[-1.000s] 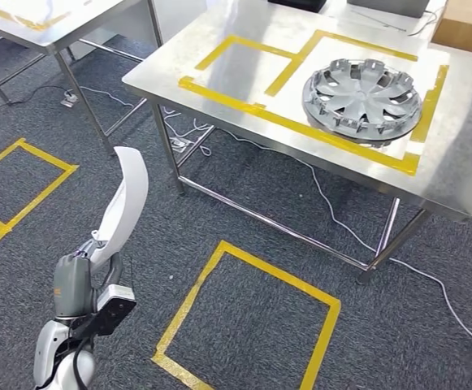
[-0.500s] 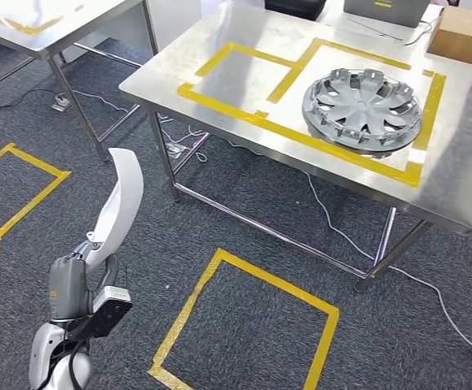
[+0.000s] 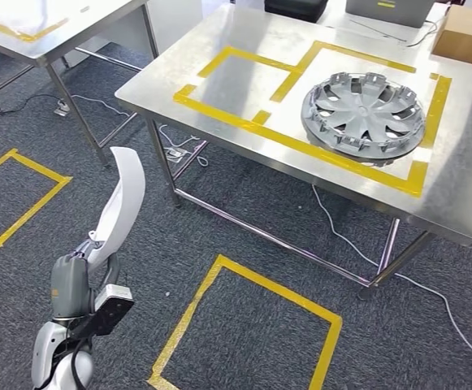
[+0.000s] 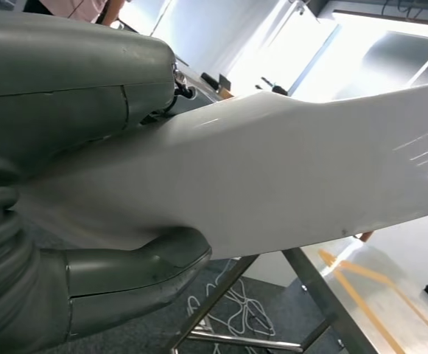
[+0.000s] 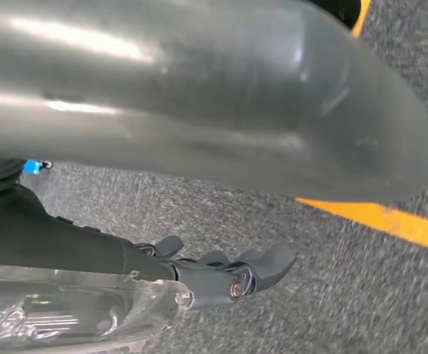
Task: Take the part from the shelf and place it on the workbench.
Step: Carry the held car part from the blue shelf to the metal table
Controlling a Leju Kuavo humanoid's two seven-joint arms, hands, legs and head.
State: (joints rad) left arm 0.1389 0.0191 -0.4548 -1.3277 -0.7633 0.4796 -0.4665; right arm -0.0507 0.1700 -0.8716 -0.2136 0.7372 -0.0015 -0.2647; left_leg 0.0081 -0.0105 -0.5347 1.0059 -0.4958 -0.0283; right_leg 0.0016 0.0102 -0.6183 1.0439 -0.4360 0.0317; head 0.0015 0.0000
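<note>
Dark grey carpet marked with yellow tape squares (image 3: 245, 325) surrounds a steel workbench (image 3: 233, 73), itself outlined in yellow tape. The part (image 3: 123, 207), a long curved white panel, stands upright well short of the workbench's near-left leg, over the carpet. The left hand (image 3: 89, 260) grips its lower end; in the left wrist view the thick thumb (image 4: 139, 273) presses under the white panel (image 4: 289, 177). A silver wheel cover (image 3: 363, 114) lies on the workbench inside a taped rectangle. The right hand (image 5: 222, 273) hangs over the carpet near a tape line, fingers loosely extended with nothing in them.
</note>
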